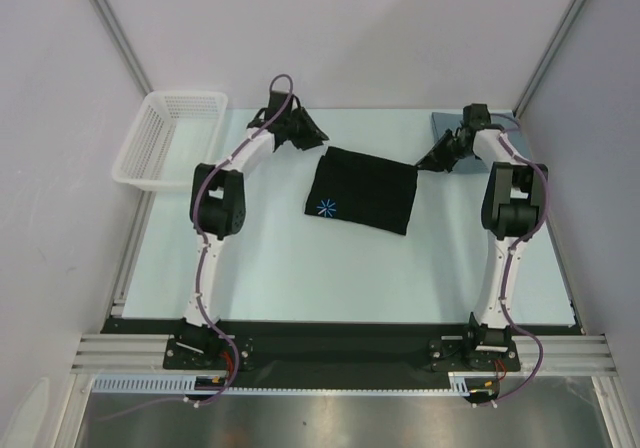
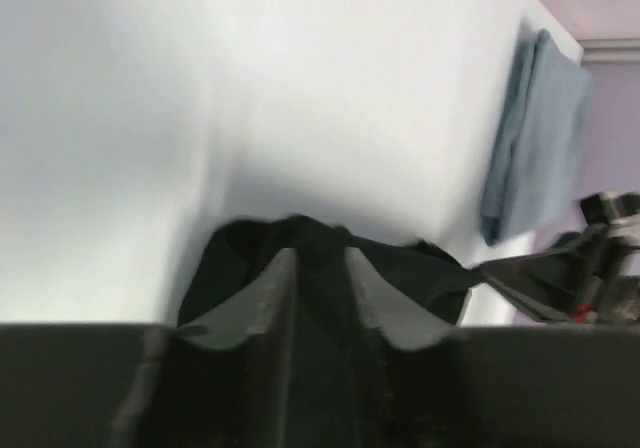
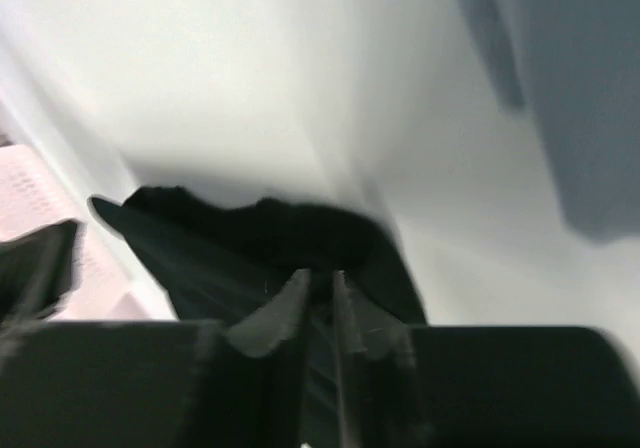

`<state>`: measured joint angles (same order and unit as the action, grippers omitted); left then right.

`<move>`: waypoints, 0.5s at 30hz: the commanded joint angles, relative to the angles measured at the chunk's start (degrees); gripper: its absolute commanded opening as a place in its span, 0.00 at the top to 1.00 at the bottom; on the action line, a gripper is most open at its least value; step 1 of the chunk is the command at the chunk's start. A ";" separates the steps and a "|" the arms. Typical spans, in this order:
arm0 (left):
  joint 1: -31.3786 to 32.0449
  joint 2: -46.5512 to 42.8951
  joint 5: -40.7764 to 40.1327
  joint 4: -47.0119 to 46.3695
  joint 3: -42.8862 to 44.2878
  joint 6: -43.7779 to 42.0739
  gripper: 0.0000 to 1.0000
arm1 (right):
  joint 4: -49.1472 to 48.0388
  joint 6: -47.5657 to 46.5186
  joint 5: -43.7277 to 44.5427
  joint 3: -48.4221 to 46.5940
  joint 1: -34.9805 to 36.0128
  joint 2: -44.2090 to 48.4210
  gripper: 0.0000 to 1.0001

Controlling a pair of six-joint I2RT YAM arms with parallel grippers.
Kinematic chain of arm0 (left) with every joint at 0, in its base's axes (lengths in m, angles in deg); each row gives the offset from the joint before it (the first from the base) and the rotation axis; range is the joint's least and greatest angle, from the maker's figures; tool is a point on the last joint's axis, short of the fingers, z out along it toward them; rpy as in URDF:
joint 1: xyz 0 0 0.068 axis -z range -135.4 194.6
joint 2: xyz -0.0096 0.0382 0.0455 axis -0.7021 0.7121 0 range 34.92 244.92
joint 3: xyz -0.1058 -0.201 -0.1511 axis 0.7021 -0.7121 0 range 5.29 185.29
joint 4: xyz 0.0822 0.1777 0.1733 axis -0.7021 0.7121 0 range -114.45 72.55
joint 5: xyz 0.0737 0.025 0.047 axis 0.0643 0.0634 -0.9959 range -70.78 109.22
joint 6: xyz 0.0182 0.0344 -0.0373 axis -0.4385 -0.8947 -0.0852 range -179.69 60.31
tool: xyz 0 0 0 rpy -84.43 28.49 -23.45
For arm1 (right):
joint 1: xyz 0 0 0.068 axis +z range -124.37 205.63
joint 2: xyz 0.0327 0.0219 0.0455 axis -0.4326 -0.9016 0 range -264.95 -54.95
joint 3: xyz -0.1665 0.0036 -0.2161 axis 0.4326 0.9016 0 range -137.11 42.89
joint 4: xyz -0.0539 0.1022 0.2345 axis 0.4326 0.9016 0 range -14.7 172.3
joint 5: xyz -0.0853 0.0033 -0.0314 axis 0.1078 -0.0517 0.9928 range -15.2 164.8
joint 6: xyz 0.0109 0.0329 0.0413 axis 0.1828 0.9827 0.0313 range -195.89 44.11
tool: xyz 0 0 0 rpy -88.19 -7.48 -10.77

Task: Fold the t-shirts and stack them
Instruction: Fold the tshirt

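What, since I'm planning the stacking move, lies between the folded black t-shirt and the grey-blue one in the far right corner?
Only the right tool and its wrist, sitting at the black t-shirt's right corner, directly before the grey-blue t-shirt. Nothing else visible lies on that stretch of table.

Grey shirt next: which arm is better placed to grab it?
Probably right. The right gripper sits just beside the grey shirt in the far right corner; the left gripper is across the black shirt, farther away.

Left pincer (image 2: 320,255) ajar, right pincer (image 3: 320,274) — barely parted
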<state>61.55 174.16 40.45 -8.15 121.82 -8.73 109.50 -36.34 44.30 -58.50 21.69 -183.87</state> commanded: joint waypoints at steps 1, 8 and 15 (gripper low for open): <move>-0.69 0.33 -8.02 12.50 13.87 -13.23 0.66 | 7.01 -7.19 6.93 -10.65 -1.06 -2.11 0.78; 0.10 -15.09 -5.44 12.90 2.86 -22.31 0.59 | 13.98 -17.49 16.10 -12.54 1.48 9.36 0.47; 4.05 -21.29 13.71 -10.46 -18.43 -15.03 0.62 | -13.90 -4.42 -1.55 13.64 3.68 19.31 0.64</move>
<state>62.77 153.99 42.86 -6.71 107.66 -25.93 110.89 -47.42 51.60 -52.59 24.46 -166.41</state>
